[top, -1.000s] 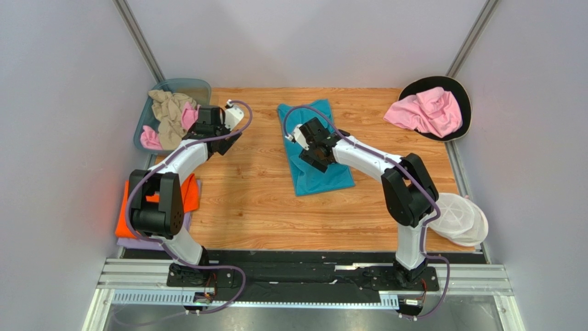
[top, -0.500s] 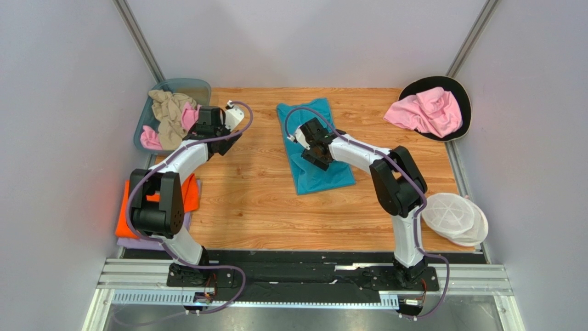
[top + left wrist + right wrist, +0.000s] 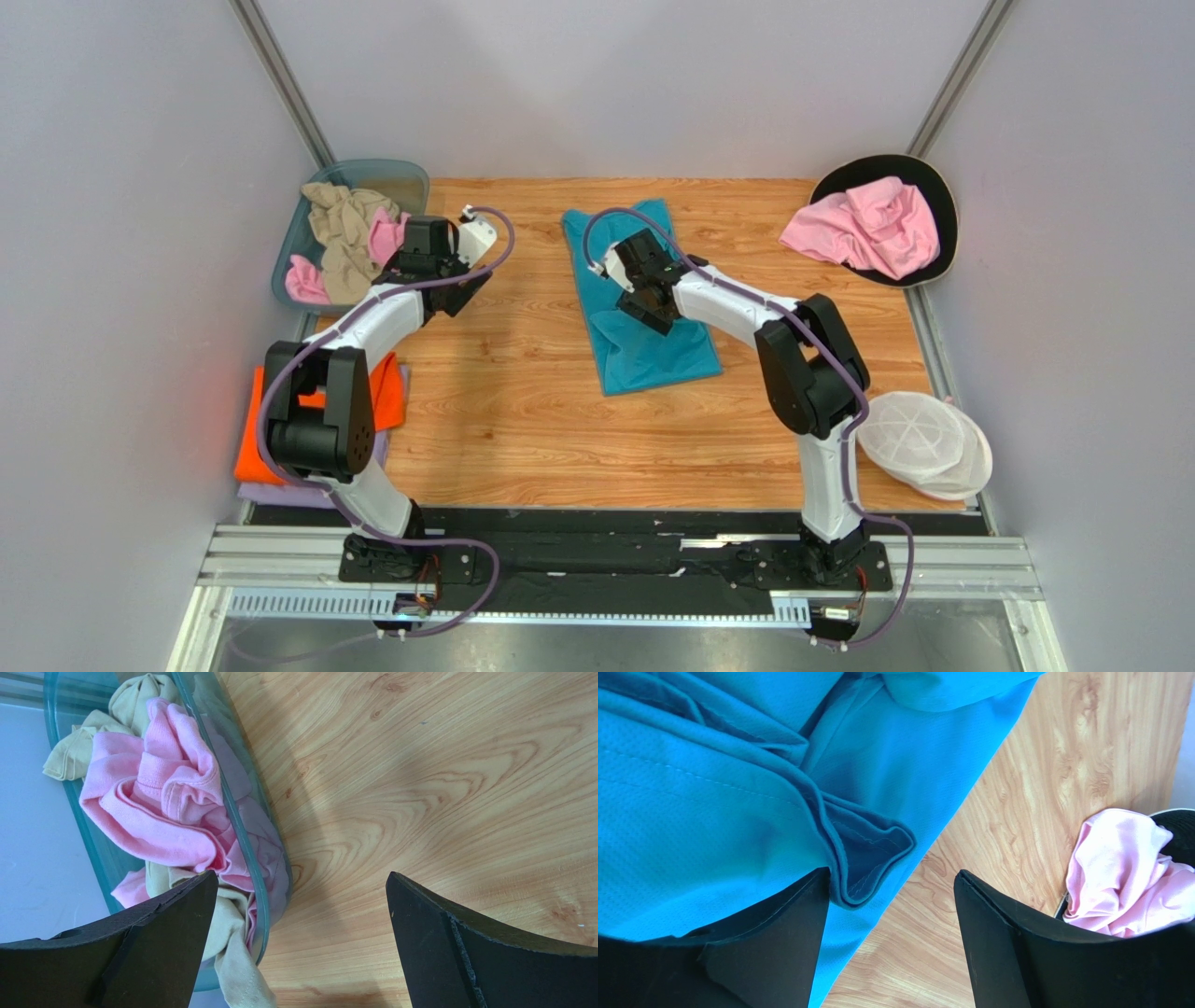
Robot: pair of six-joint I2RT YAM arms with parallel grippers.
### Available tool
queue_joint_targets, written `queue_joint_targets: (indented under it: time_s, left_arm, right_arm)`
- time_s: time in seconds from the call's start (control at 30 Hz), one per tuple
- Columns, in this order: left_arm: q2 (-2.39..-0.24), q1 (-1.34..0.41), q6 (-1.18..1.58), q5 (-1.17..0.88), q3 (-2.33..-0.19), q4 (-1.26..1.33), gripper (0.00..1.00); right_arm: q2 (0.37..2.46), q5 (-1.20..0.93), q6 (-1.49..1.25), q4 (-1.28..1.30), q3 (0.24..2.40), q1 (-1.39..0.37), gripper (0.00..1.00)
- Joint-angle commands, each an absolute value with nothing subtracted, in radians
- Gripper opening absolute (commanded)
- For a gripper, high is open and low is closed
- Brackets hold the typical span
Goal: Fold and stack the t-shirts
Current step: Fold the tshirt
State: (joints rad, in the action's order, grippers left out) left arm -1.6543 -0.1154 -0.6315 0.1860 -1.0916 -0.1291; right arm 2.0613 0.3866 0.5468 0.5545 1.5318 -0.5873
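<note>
Teal soft cloth t-shirt (image 3: 652, 361) lies part-folded on the wooden bench (image 3: 519, 420) beneath the right pincer (image 3: 892, 878), spread astride its folded hem, while the left pincer (image 3: 300, 885) hangs spread wide beside a clear plastic bin (image 3: 242, 808) of crumpled shirts (image 3: 161, 805).

Light is bright, soft and even in all three views, and it seems to come from above. In the top view the wooden table (image 3: 505, 420) carries only faint, short shadows under the arms, and no glare. In the left wrist view a broad soft shadow lies on the wood beside the clear bin (image 3: 246, 822), whose rim shines slightly. The teal t-shirt (image 3: 703, 791) is sharp, with its weave visible and dark shadows in the folds. The pink t-shirt (image 3: 1116, 861) looks pale, almost washed out.
</note>
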Motion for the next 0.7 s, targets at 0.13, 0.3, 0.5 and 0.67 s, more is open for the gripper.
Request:
queue_joint_targets:
  time_s: [0.13, 0.3, 0.5, 0.67]
  left_arm:
    - [-1.664, -0.107, -0.641, 0.186, -1.089, -0.087, 0.99]
    - [-1.666, -0.107, -0.643, 0.187, -1.089, -0.087, 0.99]
    - [-1.664, -0.107, -0.644, 0.190, -1.080, -0.083, 0.99]
    - [-1.658, -0.107, -0.650, 0.192, -1.071, -0.080, 0.99]
  right_arm:
    - [2.100, 0.428, 0.583, 0.506, 1.624, -0.558, 0.70]
    - [2.146, 0.437, 0.597, 0.500, 1.643, -0.543, 0.70]
    - [2.174, 0.430, 0.588, 0.494, 1.628, -0.537, 0.70]
    - [2.135, 0.422, 0.575, 0.488, 1.591, -0.537, 0.70]
